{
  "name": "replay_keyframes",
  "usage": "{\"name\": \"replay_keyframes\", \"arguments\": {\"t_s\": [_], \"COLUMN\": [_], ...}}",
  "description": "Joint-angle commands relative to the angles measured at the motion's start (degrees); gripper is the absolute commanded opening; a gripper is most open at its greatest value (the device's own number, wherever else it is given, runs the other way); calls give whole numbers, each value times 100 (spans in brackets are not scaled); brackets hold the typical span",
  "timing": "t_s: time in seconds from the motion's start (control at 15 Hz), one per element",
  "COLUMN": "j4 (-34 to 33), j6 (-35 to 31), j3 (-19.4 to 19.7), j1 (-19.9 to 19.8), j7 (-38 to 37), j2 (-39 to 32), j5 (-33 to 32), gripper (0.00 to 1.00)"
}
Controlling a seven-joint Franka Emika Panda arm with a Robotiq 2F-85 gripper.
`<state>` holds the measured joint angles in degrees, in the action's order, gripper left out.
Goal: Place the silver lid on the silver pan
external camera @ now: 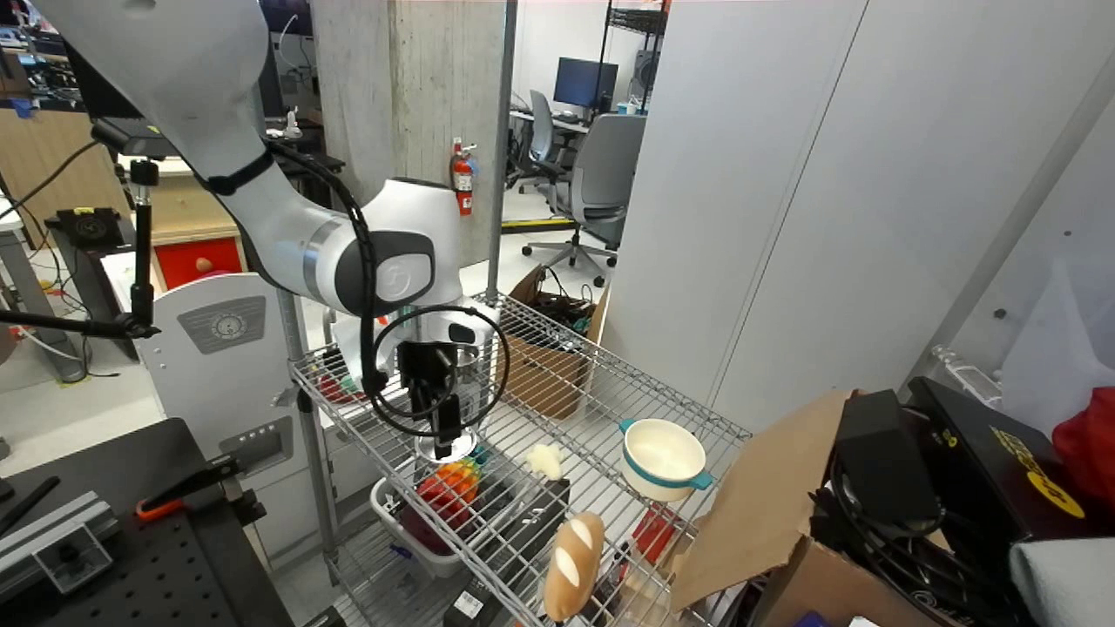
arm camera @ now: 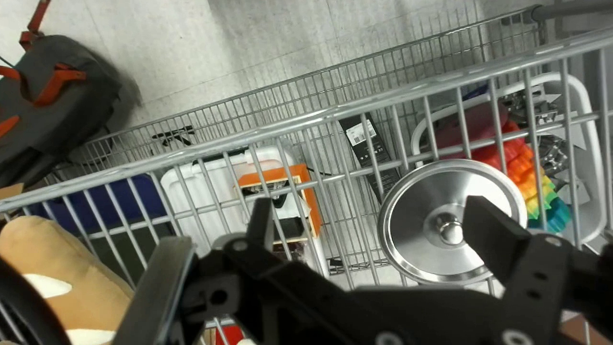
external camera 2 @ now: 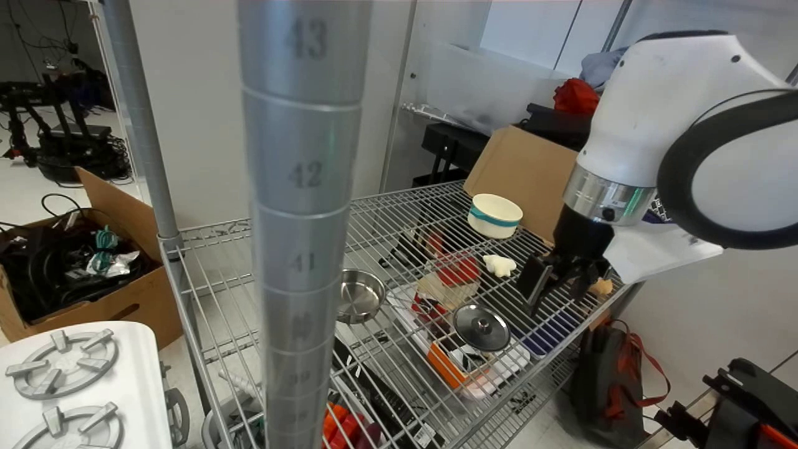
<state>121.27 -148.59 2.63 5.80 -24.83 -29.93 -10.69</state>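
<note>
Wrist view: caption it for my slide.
Open gripper above a wire shelf, with the silver lid lying knob up.

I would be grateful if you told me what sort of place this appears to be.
Probably a robotics lab or workshop, though I can't be certain: exterior views show a black perforated tabletop, a brown cardboard box of cables, and a grey wheeled office chair.

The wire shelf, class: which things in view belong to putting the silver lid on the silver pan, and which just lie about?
Belongs to the job:
silver lid
silver pan
end effector

Just lying about:
teal-banded cream bowl
bread loaf
pale lumpy piece
</note>
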Motion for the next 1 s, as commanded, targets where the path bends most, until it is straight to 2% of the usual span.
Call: {"name": "replay_keyframes", "arguments": {"t_s": [0.0, 0.53, 0.67, 0.73, 0.93], "j4": [-679, -1450, -1596, -1680, -1880], "j6": [-68, -62, -60, -54, -63], "j3": [103, 106, 108, 112, 137], "j1": [183, 408, 456, 485, 563], "j7": [64, 81, 74, 64, 41], "j2": [-658, -1326, -1435, -1503, -1681], "j5": [228, 556, 588, 595, 591], "gripper": [100, 99, 75, 73, 49]}}
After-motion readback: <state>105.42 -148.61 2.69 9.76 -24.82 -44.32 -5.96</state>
